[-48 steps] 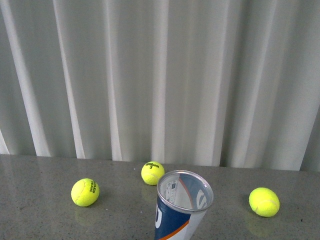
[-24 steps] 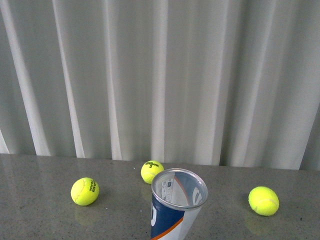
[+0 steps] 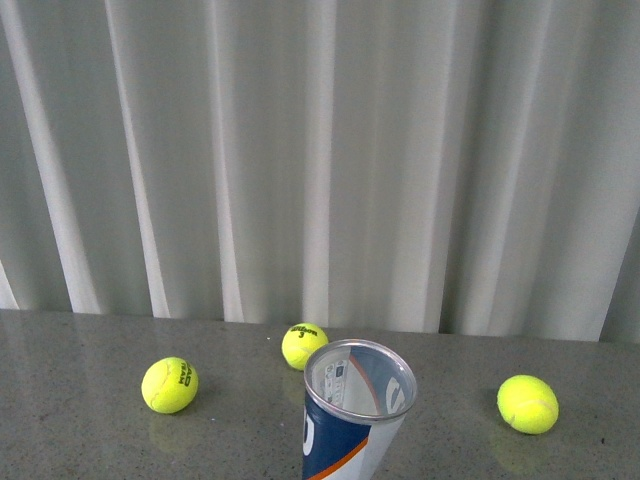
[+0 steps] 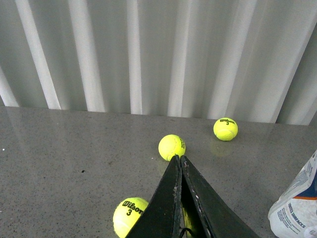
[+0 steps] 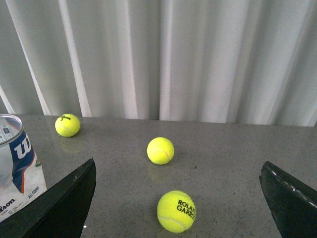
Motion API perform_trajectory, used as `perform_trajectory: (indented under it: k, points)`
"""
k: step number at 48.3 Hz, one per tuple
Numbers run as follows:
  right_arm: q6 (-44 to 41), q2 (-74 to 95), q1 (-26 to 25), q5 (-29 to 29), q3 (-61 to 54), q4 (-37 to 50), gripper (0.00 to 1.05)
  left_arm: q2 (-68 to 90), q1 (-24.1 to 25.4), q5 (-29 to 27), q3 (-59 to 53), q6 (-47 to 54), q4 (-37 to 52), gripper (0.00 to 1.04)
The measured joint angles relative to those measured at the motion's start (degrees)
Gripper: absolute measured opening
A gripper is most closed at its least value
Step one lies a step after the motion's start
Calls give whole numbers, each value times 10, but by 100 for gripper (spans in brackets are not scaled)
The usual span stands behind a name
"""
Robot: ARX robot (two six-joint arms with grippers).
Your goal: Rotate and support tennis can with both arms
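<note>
From the front, the tennis can [image 3: 352, 420] stands on the grey table [image 3: 80, 420], open metal-rimmed mouth up and tipped toward the camera, apparently empty. In the left wrist view, the left gripper [image 4: 180, 163] is pressed shut on nothing, the can off to one side. In the right wrist view, the right gripper [image 5: 178, 198] gapes wide, the can just outside one finger [image 5: 64, 203].

A grey speckled table [image 3: 80, 350] fills the lower band of the front view; on it lie three yellow tennis balls: one at lower left [image 3: 170, 385], one near centre [image 3: 304, 345], one at lower right [image 3: 527, 404]; the tennis can [image 3: 350, 420] rises at bottom centre, its base out of frame.
</note>
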Motion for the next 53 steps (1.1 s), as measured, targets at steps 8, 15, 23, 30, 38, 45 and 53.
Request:
perform_trajectory:
  k: [8,15,23,30,38,45,53]
  points:
    - [0,0,0,0,0,0,98,-32,0,0,0,0,-32,4]
    - [0,0,0,0,0,0,98,-64,0,0,0,0,-63,4]
    - [0,0,0,0,0,0,98,-151,0,0,0,1,-152,4]
    - [0,0,0,0,0,0,98,-151,0,0,0,0,-155,5]
    - [0,0,0,0,0,0,98,-151,0,0,0,1,-155,36]
    - [0,0,0,0,0,0,98,-152,0,0,0,1,-155,67]
    - [0,0,0,0,0,0,98,-152,0,0,0,1,-155,93]
